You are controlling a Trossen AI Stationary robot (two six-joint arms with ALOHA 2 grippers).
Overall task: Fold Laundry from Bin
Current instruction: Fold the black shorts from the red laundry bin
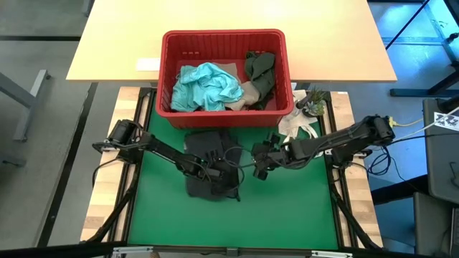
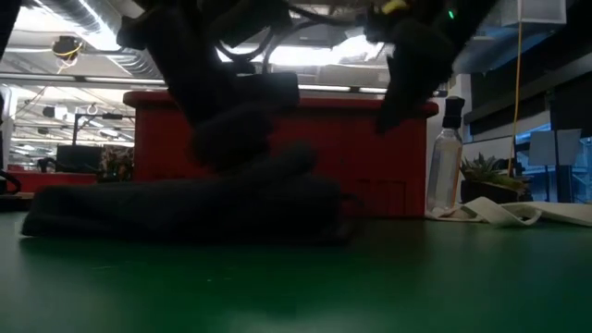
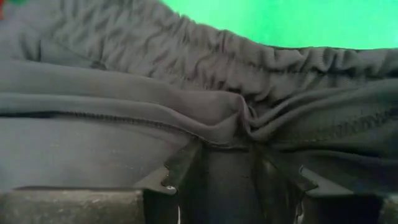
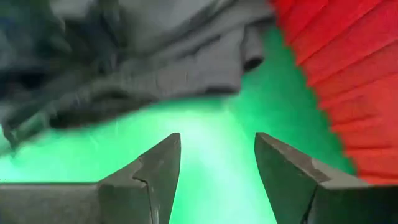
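At the left of the green mat [image 1: 237, 222], the left arm reaches in from the mat's left edge, and the left gripper [image 1: 209, 172] sits on the dark grey garment [image 1: 211, 168], its fingers [image 3: 183, 163] pinching a fold of that cloth beside the gathered waistband, as the left wrist view shows. The garment lies bunched on the mat just in front of the red bin [image 1: 224, 115], its far edge close to the bin's near wall; in the low view it is a low dark heap with the bin's wall rising behind it. Bare green mat spreads below the garment toward the near edge of the table, and a strip of it lies open on either side. Just right of the garment the right gripper [image 1: 259, 166] hovers over bare mat, jaws apart and holding nothing; the right wrist view shows green between its fingers [image 4: 158, 171], the garment's edge ahead and the bin's ribbed wall near on one side. Inside the bin lie a light teal garment [image 1: 208, 87], a beige-tan one [image 1: 247, 94] and a dark olive one [image 1: 261, 72]. Right of the bin, at the mat's far right corner, are a white cloth bag [image 1: 295, 126], a small potted plant [image 1: 313, 102] and a clear spray bottle [image 2: 446, 171]. Beyond the bin stands a pale wooden table [image 1: 115, 43], with grey floor around.
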